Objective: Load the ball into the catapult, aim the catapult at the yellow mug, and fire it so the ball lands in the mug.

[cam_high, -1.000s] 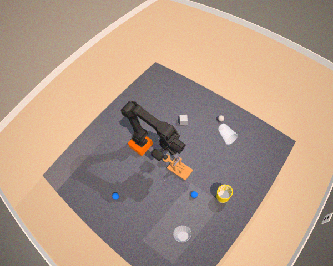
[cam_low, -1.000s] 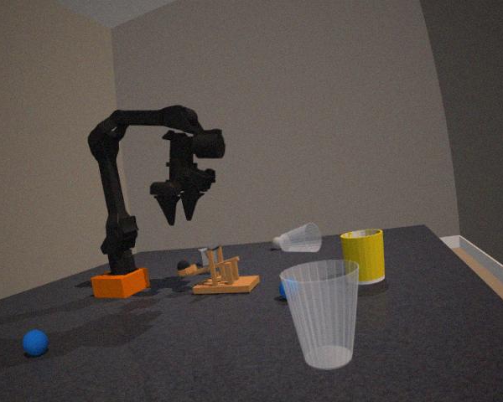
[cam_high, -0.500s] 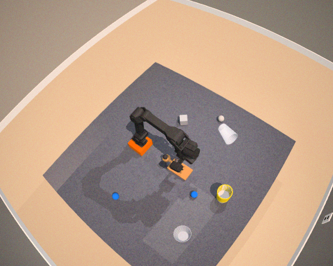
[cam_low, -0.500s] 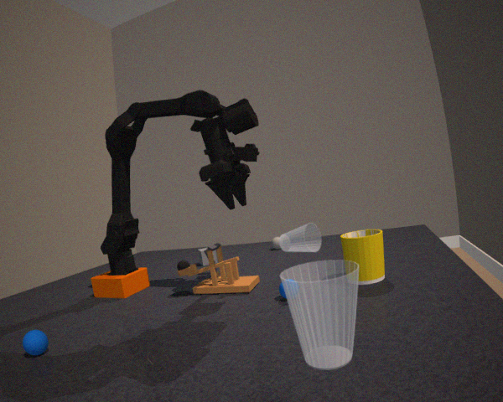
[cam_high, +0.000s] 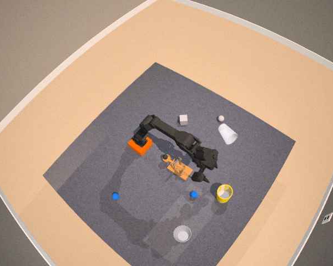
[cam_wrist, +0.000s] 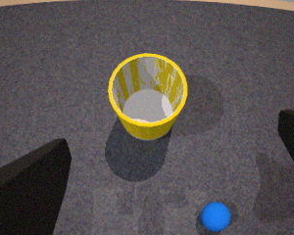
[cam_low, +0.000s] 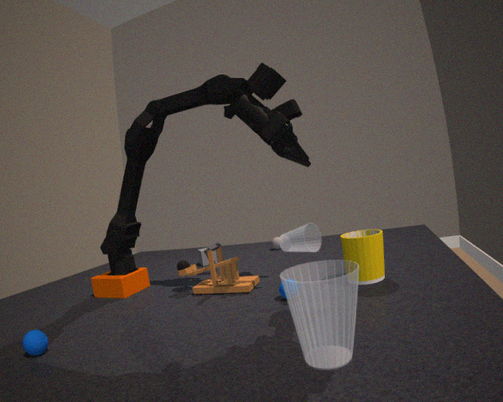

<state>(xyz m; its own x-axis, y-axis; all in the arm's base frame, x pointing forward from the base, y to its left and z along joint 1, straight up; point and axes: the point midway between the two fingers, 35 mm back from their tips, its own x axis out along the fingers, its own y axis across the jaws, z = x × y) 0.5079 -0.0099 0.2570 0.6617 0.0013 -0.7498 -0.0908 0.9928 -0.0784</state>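
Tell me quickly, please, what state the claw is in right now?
Claw: open wide, holding nothing, raised high above the mat beyond the catapult; the dark ball sits in the catapult's spoon.

matte black arm (cam_low: 132, 172), orange base (cam_low: 132, 283)

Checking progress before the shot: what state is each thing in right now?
Gripper: open, empty, raised high.
Dark ball: loaded in the catapult's spoon.
Catapult: not fired.
Yellow mug: upright, empty.
Near clear cup: upright, empty.
Far clear cup: tipped on its side.
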